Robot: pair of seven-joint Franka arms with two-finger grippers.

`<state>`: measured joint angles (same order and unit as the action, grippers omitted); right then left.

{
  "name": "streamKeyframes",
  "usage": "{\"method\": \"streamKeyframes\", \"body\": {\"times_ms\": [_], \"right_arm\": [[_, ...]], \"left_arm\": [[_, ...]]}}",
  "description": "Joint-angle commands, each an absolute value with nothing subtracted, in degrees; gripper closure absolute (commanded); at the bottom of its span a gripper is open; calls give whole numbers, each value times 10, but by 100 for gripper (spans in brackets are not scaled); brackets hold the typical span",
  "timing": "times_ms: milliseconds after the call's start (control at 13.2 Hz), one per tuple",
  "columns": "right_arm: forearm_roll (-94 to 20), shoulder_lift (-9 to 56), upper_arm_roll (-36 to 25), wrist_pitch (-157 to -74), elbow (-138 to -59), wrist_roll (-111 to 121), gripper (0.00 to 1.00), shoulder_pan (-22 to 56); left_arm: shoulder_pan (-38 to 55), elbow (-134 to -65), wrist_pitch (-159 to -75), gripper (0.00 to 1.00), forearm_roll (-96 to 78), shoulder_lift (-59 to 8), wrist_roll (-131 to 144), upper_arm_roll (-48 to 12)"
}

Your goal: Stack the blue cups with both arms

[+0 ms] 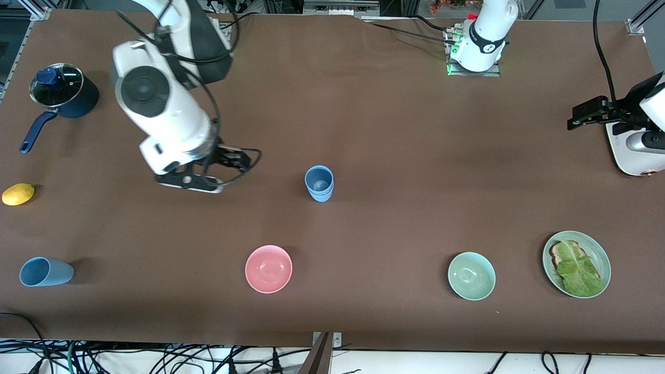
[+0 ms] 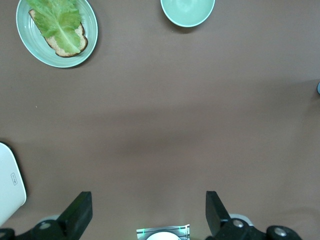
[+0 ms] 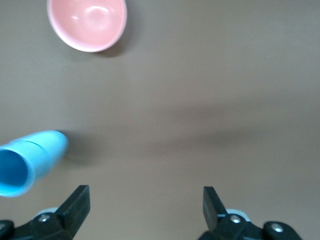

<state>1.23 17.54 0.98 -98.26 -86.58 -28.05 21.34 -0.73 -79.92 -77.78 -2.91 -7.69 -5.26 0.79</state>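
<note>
I find no text, brand or number that I can actually read in any view. At the top of the front view, right of centre, the left arm's base (image 1: 486,39) carries a small round whitish mark on its black band, too small for me to make out. At the left edge of the left wrist view, the white housing (image 2: 10,187) bears a small outlined rounded-rectangle sign with no legible characters. The right wrist view shows me no markings at all.
</note>
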Motion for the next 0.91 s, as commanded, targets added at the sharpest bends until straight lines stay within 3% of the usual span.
{"method": "streamKeyframes", "body": {"times_ms": [0, 228, 456, 684, 837], "right_arm": [[8, 144, -55, -932, -874, -158, 0, 217], [6, 127, -105, -922, -880, -64, 0, 193], [6, 100, -42, -922, -896, -59, 0, 91], [8, 19, 66, -970, -998, -60, 0, -29], [9, -5, 80, -986, -1026, -60, 0, -46]], "left_arm": [[-5, -800, -772, 0, -33, -72, -54, 9], [-4, -800, -773, 0, -26, -72, -54, 6], [-4, -800, -771, 0, -20, -69, -54, -7], [-5, -800, -758, 0, -19, -64, -54, -18], [-5, -800, -751, 0, -19, -63, -54, -18]]}}
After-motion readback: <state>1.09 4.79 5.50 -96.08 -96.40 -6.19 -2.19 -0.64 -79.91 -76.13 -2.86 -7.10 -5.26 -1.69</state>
